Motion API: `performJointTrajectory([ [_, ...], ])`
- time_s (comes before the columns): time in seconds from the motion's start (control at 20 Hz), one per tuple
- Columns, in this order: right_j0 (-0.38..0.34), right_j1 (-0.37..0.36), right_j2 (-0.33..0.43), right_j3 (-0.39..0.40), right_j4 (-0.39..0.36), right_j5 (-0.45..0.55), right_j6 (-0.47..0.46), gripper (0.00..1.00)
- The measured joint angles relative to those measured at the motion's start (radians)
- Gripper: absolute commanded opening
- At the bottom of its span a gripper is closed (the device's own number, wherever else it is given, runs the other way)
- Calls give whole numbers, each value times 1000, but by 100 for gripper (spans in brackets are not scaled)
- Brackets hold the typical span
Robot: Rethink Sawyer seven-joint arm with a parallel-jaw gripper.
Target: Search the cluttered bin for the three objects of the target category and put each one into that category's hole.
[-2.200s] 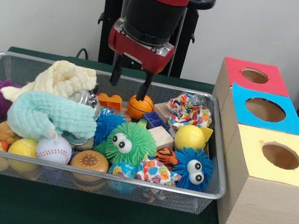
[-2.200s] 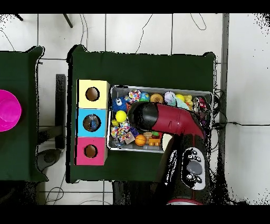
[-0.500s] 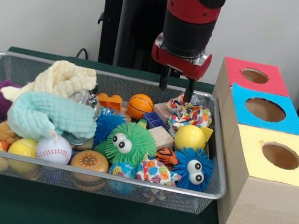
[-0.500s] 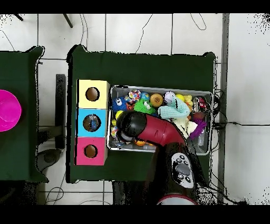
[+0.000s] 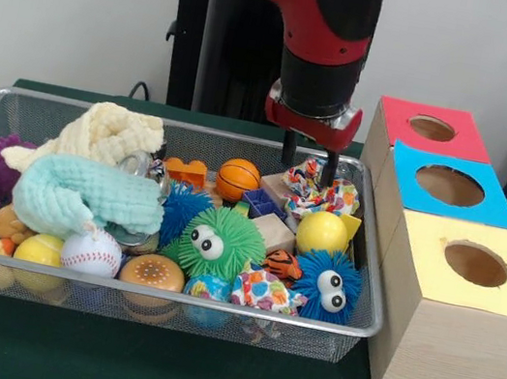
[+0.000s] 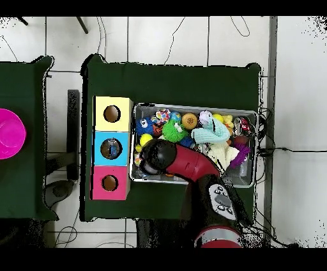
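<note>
The red and black arm [image 5: 314,14] comes down from the top of the front view. Its gripper [image 5: 308,165] hangs over the far right corner of the cluttered bin [image 5: 12,113], with two dark fingers [image 5: 288,149] pointing down and a gap between them – the hand is open and holds nothing. The finger tips are right at a crumpled cloth with bright spots [image 5: 326,195]; I cannot tell if they touch it.

In the front view the small basketball [image 5: 237,179] sits at about 9 o'clock from the gripper, with an orange block [image 5: 186,172] just beside it. A yellow ball [image 5: 323,232] lies at 6 o'clock from the gripper, below the spotted cloth. The green fuzzy ball with big eyes [image 5: 215,242] is near the middle of the bin, and the blue fuzzy ball with eyes [image 5: 327,283] is at its 3 o'clock. A baseball [image 5: 91,252] and a toy burger [image 5: 152,273] rest by the near wall. A mint green cloth [image 5: 85,196] and a cream cloth [image 5: 101,135] fill the left half.

The hole [image 5: 431,129] is in the red-topped box [image 5: 397,127], at about 2 o'clock from the gripper – the farthest of three boxes standing just beside the bin. In the overhead view the arm [image 6: 182,165] covers the bin's [image 6: 191,107] lower left part, and the red box's hole [image 6: 110,183] is at its 9 o'clock.
</note>
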Motion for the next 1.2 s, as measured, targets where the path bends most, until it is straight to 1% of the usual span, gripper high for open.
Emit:
performJointTrajectory([
  [0.25,-7,34,14,18,-1,-86,0,100],
  [0.55,6,82,14,22,0,-183,0,100],
  [1.15,14,80,13,23,0,-193,0,100],
  [1.2,14,80,13,23,0,-193,0,0],
])
